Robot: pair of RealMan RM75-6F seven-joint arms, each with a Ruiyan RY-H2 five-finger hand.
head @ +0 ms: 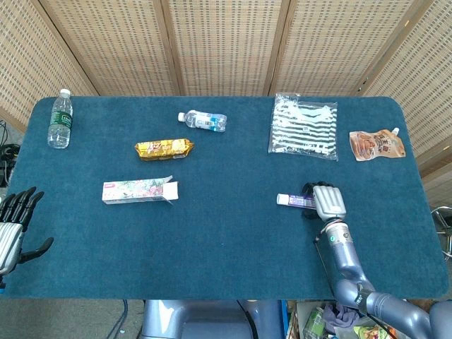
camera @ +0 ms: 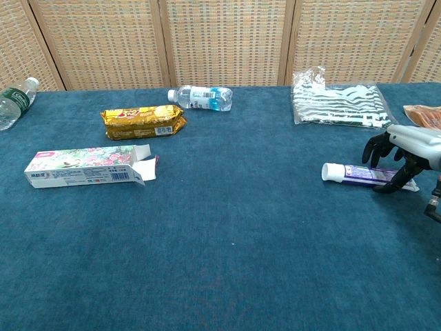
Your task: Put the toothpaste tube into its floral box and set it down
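The right hand [head: 328,201] arches over the toothpaste tube [head: 296,200], apparently touching it, floral box [head: 139,191] well apart.

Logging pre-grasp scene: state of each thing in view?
toothpaste tube: lying flat, cap on, pointing left
floral box: lying flat, right-end flaps open
right robot hand: fingers curled over the tube's tail, grip not confirmed
left robot hand: open, at table's edge
clear bottle: lying on its side
green-label bottle: lying on its side, capped
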